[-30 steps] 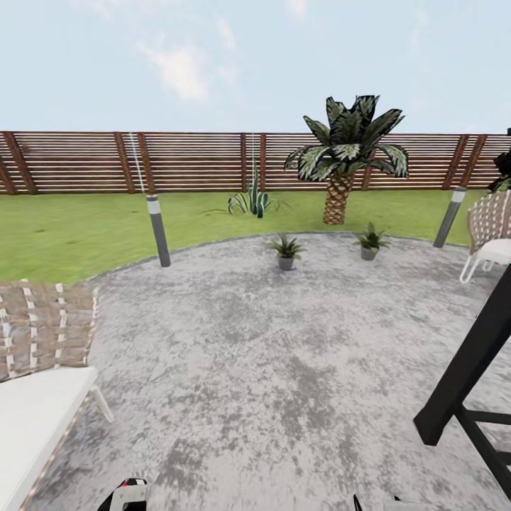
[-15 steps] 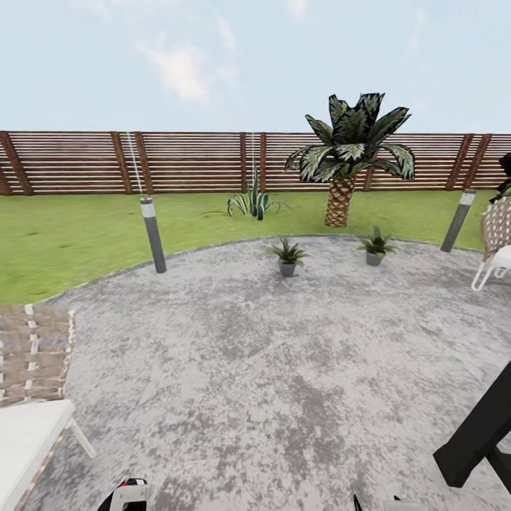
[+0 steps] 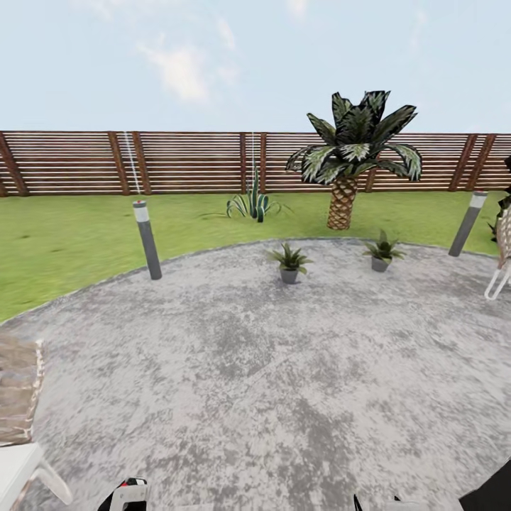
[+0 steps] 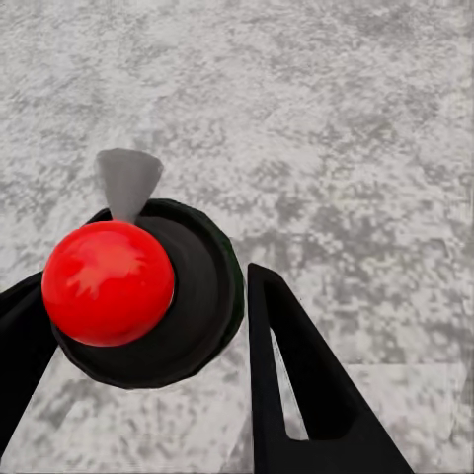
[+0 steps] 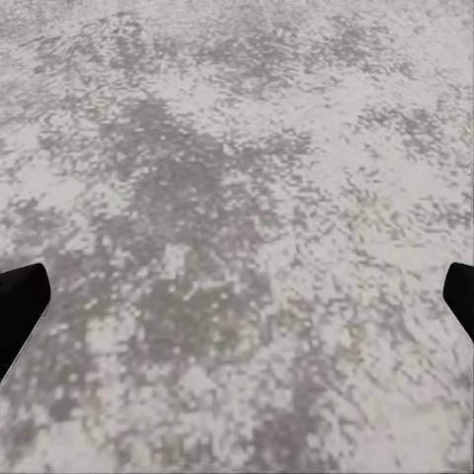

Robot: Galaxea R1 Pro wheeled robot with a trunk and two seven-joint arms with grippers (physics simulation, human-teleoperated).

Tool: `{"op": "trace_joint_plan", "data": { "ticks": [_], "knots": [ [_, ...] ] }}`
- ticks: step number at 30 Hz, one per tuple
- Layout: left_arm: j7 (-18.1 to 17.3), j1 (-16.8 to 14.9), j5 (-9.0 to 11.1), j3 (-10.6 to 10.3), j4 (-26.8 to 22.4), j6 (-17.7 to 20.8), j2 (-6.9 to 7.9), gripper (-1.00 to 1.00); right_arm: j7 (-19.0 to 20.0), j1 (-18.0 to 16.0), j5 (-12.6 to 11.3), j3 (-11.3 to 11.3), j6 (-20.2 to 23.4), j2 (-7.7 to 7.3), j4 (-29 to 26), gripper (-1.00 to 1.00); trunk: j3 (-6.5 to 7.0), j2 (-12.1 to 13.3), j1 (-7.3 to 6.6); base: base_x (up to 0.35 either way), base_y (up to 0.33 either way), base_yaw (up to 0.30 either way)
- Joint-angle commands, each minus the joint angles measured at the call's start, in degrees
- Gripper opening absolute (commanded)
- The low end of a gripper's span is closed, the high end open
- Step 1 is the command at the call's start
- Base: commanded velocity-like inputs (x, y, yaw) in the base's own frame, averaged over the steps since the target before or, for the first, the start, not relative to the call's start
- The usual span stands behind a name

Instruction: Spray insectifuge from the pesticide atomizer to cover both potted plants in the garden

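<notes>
From the head: far ahead of both end effectors, across the grey stone patio (image 3: 270, 369), shows the first potted plant (image 3: 289, 261) and the second potted plant (image 3: 382, 254), well apart from each other near the patio's far edge, with the palm (image 3: 351, 160) and the striped agave (image 3: 252, 202) on the lawn behind. Catches just a sliver of the left end effector (image 3: 128, 493) and of the right end effector (image 3: 376, 505) at the frame's lower rim. From the left wrist: finds the left end effector (image 4: 148, 281) narrowed around the pesticide atomizer (image 4: 148, 296), its round dark top and red knob sitting between the black fingers (image 4: 296, 385); appears to clamp it, though contact on the far finger is partly cropped. From the right wrist: finds the right end effector (image 5: 237, 286) spread wide, holding nothing, bare patio beyond it. Risks from here, as a judgement: spraying from this far off and dropping the insectifuge on stone short of the leaves; mistaking the agave for a target; pointing the nozzle wrongly, since its direction is hard to read; loosening the grip while driving and losing the bottle; clipping the bollard lamp (image 3: 147, 239) or the wicker chair (image 3: 18, 397) on approach.
</notes>
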Motion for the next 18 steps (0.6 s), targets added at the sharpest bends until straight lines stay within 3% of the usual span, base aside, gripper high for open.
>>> {"op": "trace_joint_plan", "data": {
  "ticks": [1, 18],
  "knots": [
    [0.1, 0.0, 0.1, 0.0, 0.0, -0.2, 0.0, -1.0, 0.0, 0.0, 0.0, -0.1, -0.2, 0.01, 0.0, 1.0, -0.05, 0.0, 0.02, 0.336, 0.0, 0.0],
    [0.1, 0.0, 0.1, 0.0, 0.0, -0.2, 0.0, -1.0, 0.0, 0.0, 0.0, 0.0, -0.1, 0.1, 0.0, 1.0, -0.05, 0.0, 0.02, 0.337, 0.0, 0.0]
  ]
}}
